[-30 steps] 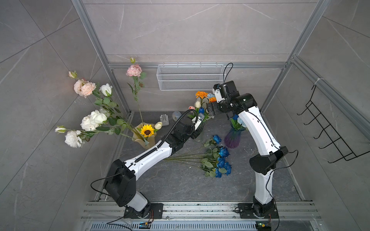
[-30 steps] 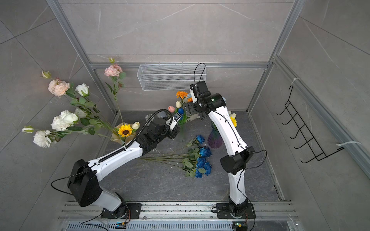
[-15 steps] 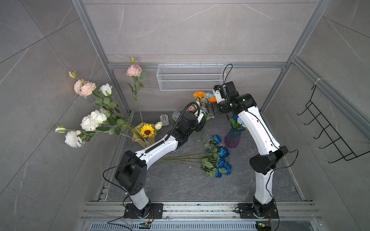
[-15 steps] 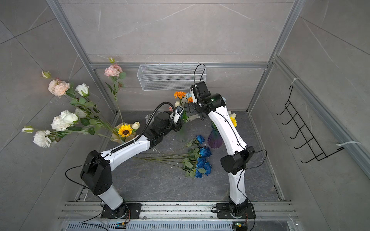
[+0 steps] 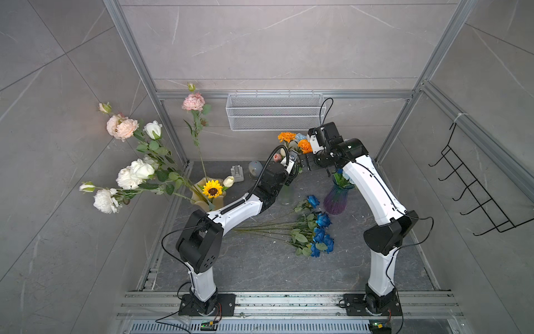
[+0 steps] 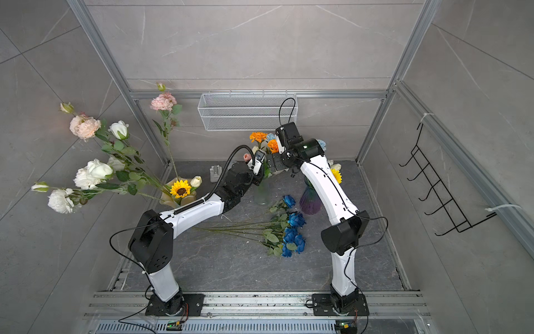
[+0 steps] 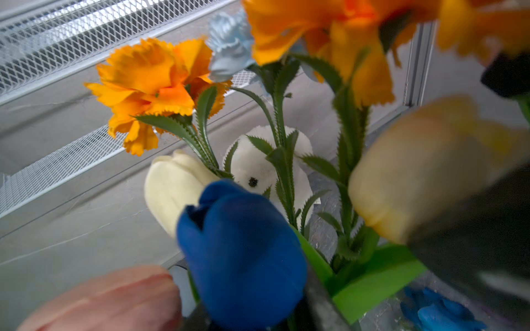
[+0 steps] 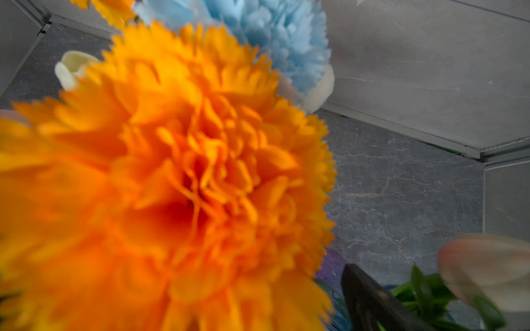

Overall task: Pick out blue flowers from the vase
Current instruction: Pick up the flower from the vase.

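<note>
A clear glass vase (image 5: 286,195) (image 6: 262,193) at the back holds orange carnations (image 5: 286,136), a pale blue carnation (image 7: 229,45) (image 8: 272,34), cream and pink tulips and a deep blue tulip (image 7: 241,252). My left gripper (image 5: 290,169) (image 7: 258,309) reaches into the bunch, and its dark fingers (image 7: 318,301) press either side of the blue tulip's base. My right gripper (image 5: 303,163) hovers wide open just right of it, an orange carnation (image 8: 172,186) filling its view; only one finger (image 8: 370,298) shows. Several blue roses (image 5: 320,231) (image 6: 291,231) lie on the floor.
A purple vase (image 5: 335,199) with greenery stands under the right arm. A yellow vase (image 5: 202,199) at the left holds a sunflower and tall white and pink blooms. A wire basket (image 5: 274,111) hangs on the back wall, a black hook rack (image 5: 474,196) on the right wall.
My left arm has swung up and in to the clear vase, and its jaws have narrowed round the blue tulip. The right arm has sunk slightly.
</note>
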Tool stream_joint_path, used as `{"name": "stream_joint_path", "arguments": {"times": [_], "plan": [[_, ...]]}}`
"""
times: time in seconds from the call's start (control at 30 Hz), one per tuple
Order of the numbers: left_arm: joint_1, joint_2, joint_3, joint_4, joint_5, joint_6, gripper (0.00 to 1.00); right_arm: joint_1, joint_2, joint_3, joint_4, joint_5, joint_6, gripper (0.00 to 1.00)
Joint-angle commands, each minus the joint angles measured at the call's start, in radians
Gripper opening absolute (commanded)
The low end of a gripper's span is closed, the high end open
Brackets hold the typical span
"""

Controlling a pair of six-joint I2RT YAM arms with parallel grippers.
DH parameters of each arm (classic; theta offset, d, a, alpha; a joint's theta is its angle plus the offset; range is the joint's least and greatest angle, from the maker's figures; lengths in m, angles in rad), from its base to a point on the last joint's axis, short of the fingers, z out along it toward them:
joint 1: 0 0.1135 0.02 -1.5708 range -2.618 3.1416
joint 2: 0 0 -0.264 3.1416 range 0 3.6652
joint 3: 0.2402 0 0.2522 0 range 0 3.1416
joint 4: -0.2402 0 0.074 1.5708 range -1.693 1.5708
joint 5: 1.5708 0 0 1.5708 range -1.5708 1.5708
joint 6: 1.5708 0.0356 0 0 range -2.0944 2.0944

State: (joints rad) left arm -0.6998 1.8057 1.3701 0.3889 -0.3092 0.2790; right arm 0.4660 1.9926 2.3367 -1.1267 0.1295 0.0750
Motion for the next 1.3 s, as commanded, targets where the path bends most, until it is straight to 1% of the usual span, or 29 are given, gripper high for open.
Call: {"name": "stream_joint_path", "arguments": {"times": [0.0, 0.03, 0.1, 0.23, 0.3, 0.47, 0.6, 0.8, 0.93, 1.0, 1.17, 1.27], "plan": [[0.002, -0.004, 0.018, 0.132, -0.034, 0.020, 0.22, -0.004, -0.039, -0.021, 0.027, -0.008, 0.009, 1.00], [0.000, -0.009, 0.018, 0.130, -0.029, 0.020, 0.18, -0.004, -0.038, -0.023, 0.026, -0.006, 0.009, 1.00], [0.000, -0.029, 0.015, 0.122, -0.007, 0.013, 0.16, -0.007, -0.037, -0.023, 0.025, -0.002, 0.009, 1.00], [-0.001, -0.079, 0.028, 0.061, 0.046, -0.005, 0.07, -0.010, -0.034, -0.023, 0.033, -0.010, 0.014, 1.00], [-0.001, -0.110, 0.034, 0.036, 0.075, -0.009, 0.05, -0.011, -0.031, -0.019, 0.036, -0.013, 0.015, 1.00], [-0.001, -0.195, 0.053, -0.002, 0.135, -0.007, 0.03, -0.016, -0.025, -0.006, 0.041, -0.017, 0.025, 1.00], [0.000, -0.258, 0.089, -0.029, 0.208, -0.026, 0.02, -0.017, -0.018, -0.003, 0.044, -0.022, 0.031, 1.00], [0.000, -0.306, 0.161, -0.087, 0.287, -0.064, 0.02, -0.018, -0.007, 0.006, 0.050, -0.031, 0.034, 1.00], [0.000, -0.335, 0.188, -0.110, 0.316, -0.071, 0.00, -0.018, -0.006, 0.008, 0.048, -0.029, 0.033, 1.00], [0.000, -0.350, 0.224, -0.166, 0.346, -0.068, 0.00, -0.018, -0.007, 0.008, 0.048, -0.027, 0.033, 1.00], [0.000, -0.396, 0.353, -0.388, 0.456, -0.057, 0.00, -0.020, -0.005, 0.028, 0.055, -0.043, 0.039, 1.00], [0.000, -0.413, 0.387, -0.488, 0.469, -0.048, 0.00, -0.021, 0.002, 0.043, 0.051, -0.054, 0.039, 1.00]]}}
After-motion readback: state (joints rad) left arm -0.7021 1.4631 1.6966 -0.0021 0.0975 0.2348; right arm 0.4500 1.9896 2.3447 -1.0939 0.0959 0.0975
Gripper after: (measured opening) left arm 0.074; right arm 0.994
